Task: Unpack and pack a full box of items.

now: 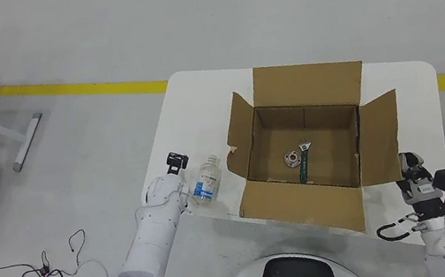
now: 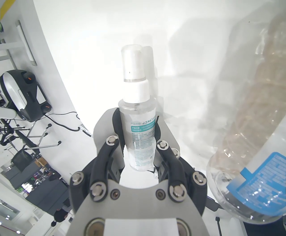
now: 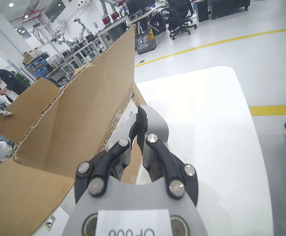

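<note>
Top view: the white tabletop (image 1: pixel 199 107) carries an open cardboard box (image 1: pixel 301 201), standing between the two tools. The right tool (image 3: pixel 138 125), pinched closed and empty, sits just beside the box's outer wall. A large clear bottle (image 1: pixel 205 180) lies close beside the left tool (image 2: pixel 137 119), which clamps a small spray bottle (image 2: pixel 136 93) by its body. A wrench (image 1: pixel 305 162) lies inside the box.

I'm seeing the brown cardboard box (image 1: pixel 301 201) sitting open on the white table (image 1: pixel 409 79), all four flaps splaying outward. On its floor a green-handled adjustable wrench (image 1: pixel 305 162) is lying just beside a small round metal part (image 1: pixel 291 159). A clear plastic bottle with a blue-and-white label (image 1: pixel 205 180) is lying near the box's left flap. A slim clear spray bottle with a white collar (image 2: pixel 137 125) is sitting clamped in the left gripper (image 2: pixel 136 120).
</note>
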Controlling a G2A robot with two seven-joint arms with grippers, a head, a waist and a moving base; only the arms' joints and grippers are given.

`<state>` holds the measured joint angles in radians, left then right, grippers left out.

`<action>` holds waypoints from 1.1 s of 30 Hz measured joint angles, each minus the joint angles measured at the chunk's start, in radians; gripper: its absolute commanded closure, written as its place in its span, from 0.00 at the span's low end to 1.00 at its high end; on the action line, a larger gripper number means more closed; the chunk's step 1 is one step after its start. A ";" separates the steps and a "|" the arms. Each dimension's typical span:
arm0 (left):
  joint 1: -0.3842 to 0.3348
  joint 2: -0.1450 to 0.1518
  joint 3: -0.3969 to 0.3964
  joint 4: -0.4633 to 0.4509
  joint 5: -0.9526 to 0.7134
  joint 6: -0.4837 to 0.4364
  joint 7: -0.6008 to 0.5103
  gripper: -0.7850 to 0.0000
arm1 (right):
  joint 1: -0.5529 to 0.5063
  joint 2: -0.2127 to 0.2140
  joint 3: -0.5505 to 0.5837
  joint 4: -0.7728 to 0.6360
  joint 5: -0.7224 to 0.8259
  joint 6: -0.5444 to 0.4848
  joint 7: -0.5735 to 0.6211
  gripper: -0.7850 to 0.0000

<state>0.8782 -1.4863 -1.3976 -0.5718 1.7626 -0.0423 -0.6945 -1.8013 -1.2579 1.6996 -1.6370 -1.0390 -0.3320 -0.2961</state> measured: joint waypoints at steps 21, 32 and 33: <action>0.038 0.030 -0.009 -0.137 0.026 -0.004 -0.031 0.00 | 0.000 0.000 0.000 0.000 0.000 0.000 0.000 1.00; 0.433 0.099 -0.241 -0.939 -0.048 -0.219 -0.119 0.00 | 0.000 0.000 0.000 0.000 0.000 0.000 0.000 1.00; 0.476 0.102 -0.274 -1.028 -0.088 -0.235 -0.118 0.00 | 0.000 0.000 0.000 0.000 0.000 0.000 0.000 1.00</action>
<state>1.3544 -1.3847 -1.6720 -1.5995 1.6742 -0.2770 -0.8125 -1.8013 -1.2579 1.6996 -1.6370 -1.0390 -0.3320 -0.2961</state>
